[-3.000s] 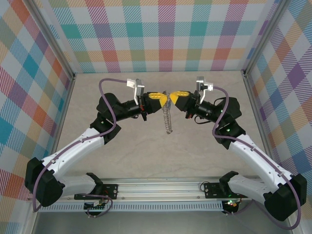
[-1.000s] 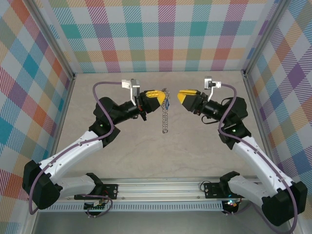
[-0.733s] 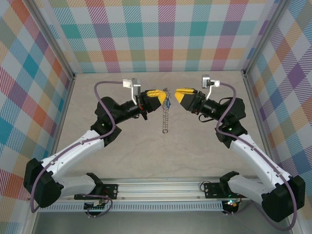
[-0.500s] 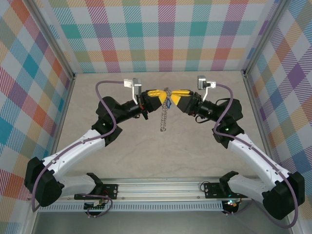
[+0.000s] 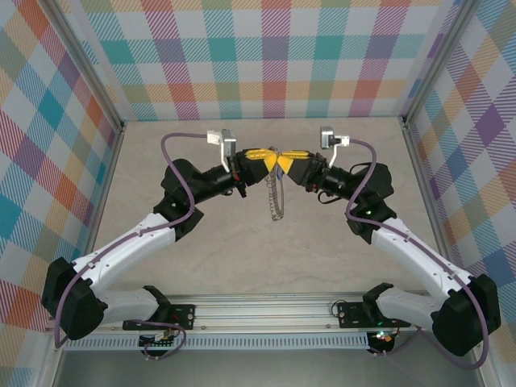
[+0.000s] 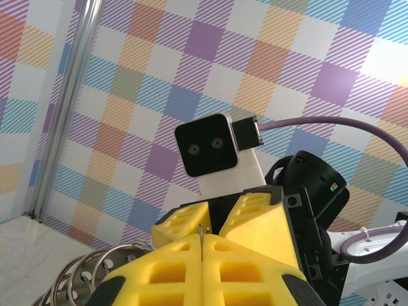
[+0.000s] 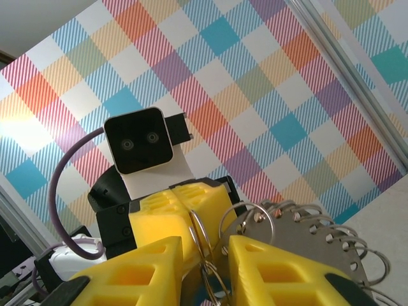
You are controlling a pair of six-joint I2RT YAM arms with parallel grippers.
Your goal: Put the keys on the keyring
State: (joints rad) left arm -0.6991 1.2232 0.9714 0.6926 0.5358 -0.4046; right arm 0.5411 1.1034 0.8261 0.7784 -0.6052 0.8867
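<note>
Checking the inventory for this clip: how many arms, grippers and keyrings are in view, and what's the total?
Arms: 2 (left arm, right arm)
Grippers: 2 (left gripper, right gripper)
Keyring: 1 (keyring)
Total: 5

bright, even light; soft shadows, sharp

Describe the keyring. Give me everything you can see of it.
The keyring looks like grey metal. Its flat rim is pierced by a row of small holes, and thin wire loops fringe the edge. It is held in the air above the table, where the two hands meet. From the top view it hangs edge-on below them, like a short chain. The left hand is shut on one thin wire of it. The right hand has a loop in the gap between its open fingers.
</note>
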